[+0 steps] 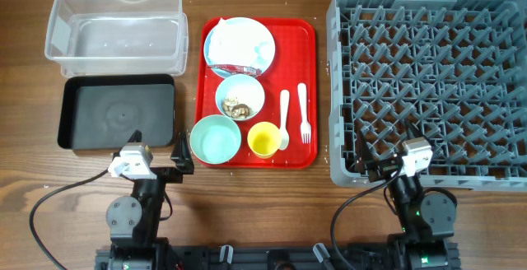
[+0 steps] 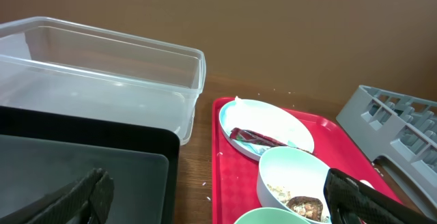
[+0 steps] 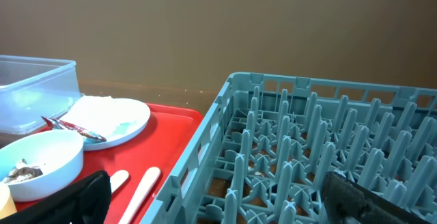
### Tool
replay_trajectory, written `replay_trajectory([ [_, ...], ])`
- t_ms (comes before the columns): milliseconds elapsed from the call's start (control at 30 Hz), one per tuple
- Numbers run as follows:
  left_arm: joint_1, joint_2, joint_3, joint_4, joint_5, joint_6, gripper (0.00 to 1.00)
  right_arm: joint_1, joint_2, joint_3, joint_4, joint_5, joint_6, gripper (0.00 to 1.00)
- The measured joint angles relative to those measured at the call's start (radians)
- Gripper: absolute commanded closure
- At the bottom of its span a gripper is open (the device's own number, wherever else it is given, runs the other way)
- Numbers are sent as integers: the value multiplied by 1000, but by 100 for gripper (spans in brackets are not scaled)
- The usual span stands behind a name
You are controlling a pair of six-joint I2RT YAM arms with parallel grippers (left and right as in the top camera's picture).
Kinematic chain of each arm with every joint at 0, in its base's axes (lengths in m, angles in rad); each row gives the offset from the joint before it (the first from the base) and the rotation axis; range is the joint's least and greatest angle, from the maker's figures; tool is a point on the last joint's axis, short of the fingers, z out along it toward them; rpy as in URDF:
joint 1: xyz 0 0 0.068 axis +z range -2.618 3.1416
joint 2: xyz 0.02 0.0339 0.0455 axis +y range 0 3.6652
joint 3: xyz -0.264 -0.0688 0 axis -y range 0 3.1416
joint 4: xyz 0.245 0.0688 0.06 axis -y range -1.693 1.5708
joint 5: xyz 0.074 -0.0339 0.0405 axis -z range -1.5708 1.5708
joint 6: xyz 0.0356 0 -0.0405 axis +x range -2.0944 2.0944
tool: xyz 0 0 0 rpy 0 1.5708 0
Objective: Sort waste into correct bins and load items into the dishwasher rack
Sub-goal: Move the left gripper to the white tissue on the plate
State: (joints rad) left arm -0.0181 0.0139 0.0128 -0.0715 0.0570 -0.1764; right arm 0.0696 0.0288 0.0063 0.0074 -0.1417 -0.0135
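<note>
left tool [image 2: 217,195] and right tool [image 3: 222,197] both gape wide, empty. the napkin [image 1: 221,44], ahead-right of the left one, looks soft, light; i'd pinch its crumpled edge.

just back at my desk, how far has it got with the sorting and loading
Nothing looks done: the clear tub, black tray and rack hold nothing. Nothing is in hand: the left gripper and right gripper hover with jaws open. To do: napkin and wrapper on the plate, scraps in the white bowl, plus teal bowl, yellow cup, spoon and fork, all on the red tray.
</note>
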Motion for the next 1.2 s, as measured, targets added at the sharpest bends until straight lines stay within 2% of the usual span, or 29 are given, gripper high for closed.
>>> replay_trajectory([
  [300,0,0,0,0,0,0,0,0,0,0,8,0,0,0],
  [633,0,0,0,3,17,0,0,0,0,0,158,0,0,0],
  [1000,0,0,1,116,106,0,0,0,0,2,196,-89,0,0],
  [1200,0,81,117,109,132,0,0,0,5,65,175,-101,0,0],
])
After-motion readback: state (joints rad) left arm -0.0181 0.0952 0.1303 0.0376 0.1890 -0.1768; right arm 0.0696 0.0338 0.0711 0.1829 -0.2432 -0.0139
